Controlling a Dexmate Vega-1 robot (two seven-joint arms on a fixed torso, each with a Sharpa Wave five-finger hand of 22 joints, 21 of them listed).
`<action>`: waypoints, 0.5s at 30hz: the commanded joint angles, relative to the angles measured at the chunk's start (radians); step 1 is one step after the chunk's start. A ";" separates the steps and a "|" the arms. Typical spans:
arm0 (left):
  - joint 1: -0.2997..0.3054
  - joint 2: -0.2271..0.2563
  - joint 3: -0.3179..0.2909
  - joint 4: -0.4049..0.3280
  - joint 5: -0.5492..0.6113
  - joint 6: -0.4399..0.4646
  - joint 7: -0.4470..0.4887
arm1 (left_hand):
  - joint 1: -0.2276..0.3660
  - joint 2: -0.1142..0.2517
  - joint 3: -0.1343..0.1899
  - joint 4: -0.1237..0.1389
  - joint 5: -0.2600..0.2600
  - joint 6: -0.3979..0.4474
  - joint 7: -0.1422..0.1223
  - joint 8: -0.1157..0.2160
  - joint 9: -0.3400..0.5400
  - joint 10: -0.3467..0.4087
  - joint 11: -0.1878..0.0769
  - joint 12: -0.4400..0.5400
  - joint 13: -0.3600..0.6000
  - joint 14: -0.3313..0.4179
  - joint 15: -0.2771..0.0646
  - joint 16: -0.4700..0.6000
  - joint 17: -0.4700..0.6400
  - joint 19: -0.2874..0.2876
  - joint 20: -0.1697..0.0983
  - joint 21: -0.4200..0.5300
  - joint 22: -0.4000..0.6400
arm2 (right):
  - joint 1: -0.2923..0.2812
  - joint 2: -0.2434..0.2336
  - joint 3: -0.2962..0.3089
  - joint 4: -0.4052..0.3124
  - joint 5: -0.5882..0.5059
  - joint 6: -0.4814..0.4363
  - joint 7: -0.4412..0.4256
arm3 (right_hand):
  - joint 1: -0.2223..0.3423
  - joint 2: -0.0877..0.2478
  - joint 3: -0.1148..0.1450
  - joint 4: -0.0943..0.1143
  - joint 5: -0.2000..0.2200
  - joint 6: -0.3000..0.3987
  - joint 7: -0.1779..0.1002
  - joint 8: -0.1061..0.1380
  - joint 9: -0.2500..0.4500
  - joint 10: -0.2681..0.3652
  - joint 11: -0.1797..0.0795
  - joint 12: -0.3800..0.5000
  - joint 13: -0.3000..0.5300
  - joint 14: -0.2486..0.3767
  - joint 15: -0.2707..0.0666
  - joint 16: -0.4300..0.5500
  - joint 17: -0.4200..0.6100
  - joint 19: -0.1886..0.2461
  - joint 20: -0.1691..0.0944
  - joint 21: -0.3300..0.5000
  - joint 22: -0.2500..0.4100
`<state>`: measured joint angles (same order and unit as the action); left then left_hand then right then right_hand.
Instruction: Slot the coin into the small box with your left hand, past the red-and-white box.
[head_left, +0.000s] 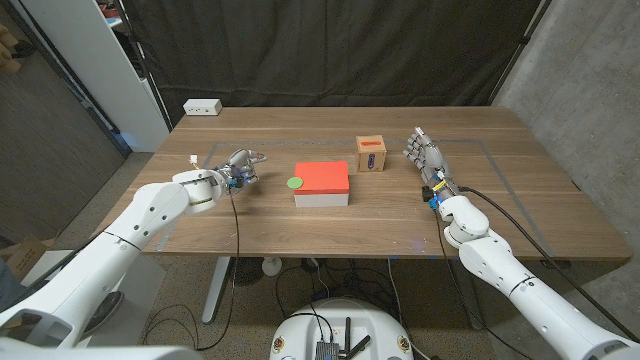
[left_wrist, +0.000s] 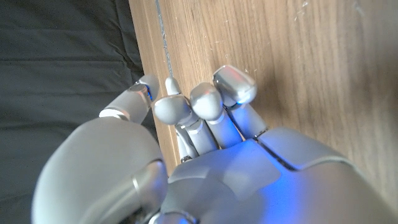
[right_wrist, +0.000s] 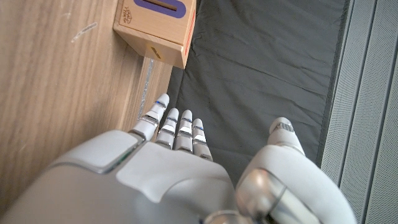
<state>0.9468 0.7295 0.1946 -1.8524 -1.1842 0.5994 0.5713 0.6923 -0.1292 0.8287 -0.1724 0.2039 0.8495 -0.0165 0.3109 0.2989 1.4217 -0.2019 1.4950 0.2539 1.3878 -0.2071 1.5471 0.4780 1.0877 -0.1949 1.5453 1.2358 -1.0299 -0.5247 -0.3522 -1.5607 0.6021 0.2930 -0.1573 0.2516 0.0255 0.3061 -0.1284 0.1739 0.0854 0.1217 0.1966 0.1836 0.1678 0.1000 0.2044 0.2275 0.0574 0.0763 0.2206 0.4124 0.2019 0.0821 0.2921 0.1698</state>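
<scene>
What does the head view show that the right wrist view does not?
Head view alone: the green coin, the red-and-white box, the left hand with fingers curled in, and a white power strip. Right wrist view alone: the purple slot on the small box seen close. Both: the small box, the open right hand and the table.

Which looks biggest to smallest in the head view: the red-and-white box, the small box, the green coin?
1. Red-and-white box
2. Small box, though it sits farther from the camera
3. Green coin
</scene>
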 joint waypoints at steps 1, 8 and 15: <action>-0.014 0.051 -0.018 -0.034 -0.139 0.115 0.046 | -0.009 -0.010 -0.003 0.000 0.000 -0.013 -0.005 0.013 0.011 -0.005 -0.002 0.001 -0.007 0.003 -0.003 0.004 -0.002 -0.007 -0.017 -0.005 0.002 | -0.005 -0.032 0.018 -0.023 0.006 -0.015 0.015 | 0.004 0.003 0.000 -0.007 0.007 0.008 0.005 0.008 0.003 0.009 0.003 0.004 0.000 0.004 0.000 0.004 0.000 0.008 0.000 -0.005 0.003; -0.010 0.076 -0.034 -0.060 -0.216 0.141 0.113 | 0.028 0.008 0.009 -0.009 0.004 -0.003 -0.014 0.038 0.026 -0.009 -0.002 -0.006 -0.022 -0.001 -0.003 0.009 0.005 -0.008 -0.016 -0.001 0.003 | 0.004 -0.049 0.035 0.004 0.047 -0.011 0.073 | 0.005 0.004 0.000 -0.008 0.007 0.010 0.006 0.008 0.003 0.012 0.003 0.005 -0.003 0.005 0.001 0.004 -0.002 0.008 0.000 -0.008 0.003; -0.060 0.106 -0.001 -0.054 -0.263 0.193 0.180 | 0.047 0.007 0.007 -0.007 0.003 0.002 -0.013 0.064 0.035 -0.012 -0.003 0.002 -0.016 -0.006 -0.003 0.008 0.011 -0.014 -0.017 -0.002 0.002 | 0.004 -0.083 0.059 0.023 0.098 -0.023 0.139 | 0.005 0.005 0.000 -0.009 0.007 0.011 0.006 0.007 0.003 0.013 0.004 0.004 -0.005 0.005 0.000 0.003 -0.004 0.009 0.000 -0.012 0.004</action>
<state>0.9270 0.7962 0.1737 -1.8934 -1.3619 0.7270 0.6569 0.7230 -0.1222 0.8359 -0.1796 0.2039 0.8411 -0.0288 0.3632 0.3322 1.4127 -0.2036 1.4937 0.2348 1.3879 -0.2071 1.5548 0.4888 1.0807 -0.1914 1.5453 1.2360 -1.0287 -0.5677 -0.3225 -1.5614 0.6357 0.2821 -0.1030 0.2516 0.0254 0.3024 -0.1321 0.1740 0.0891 0.1255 0.1966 0.1836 0.1732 0.1054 0.2044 0.2229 0.0574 0.0763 0.2206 0.4079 0.2018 0.0821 0.2807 0.1697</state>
